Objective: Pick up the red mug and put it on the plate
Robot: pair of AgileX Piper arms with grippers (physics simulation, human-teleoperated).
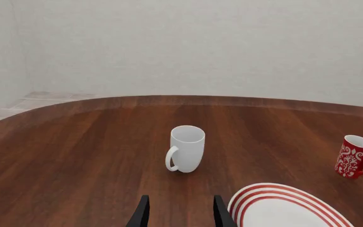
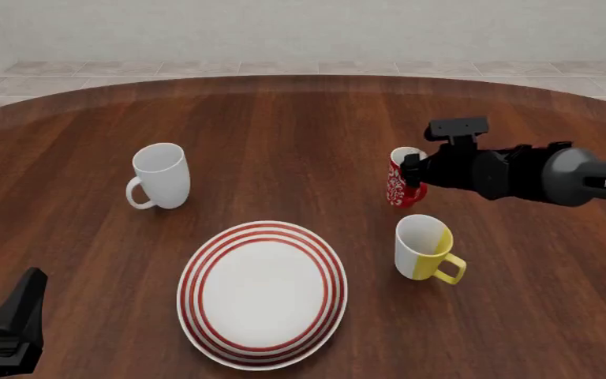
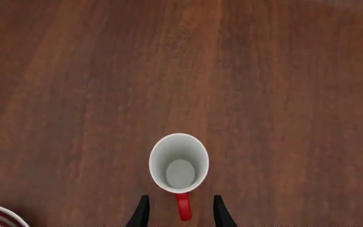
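Hovering, right hand (image 3: 177, 212): my fingers stand apart on either side of the red mug's handle, not clamped on it.
Left hand (image 1: 178, 212): fingers apart, holding nothing, low at the frame's lower left in the front view.
Red mug (image 2: 402, 181): upright on the table (image 2: 303, 126), right of centre, apart from the plate.
Plate (image 2: 264, 294): lower centre, bare.
White mug (image 2: 160, 177): left of centre.
Yellow-and-white mug (image 2: 426, 249): just below the red mug.
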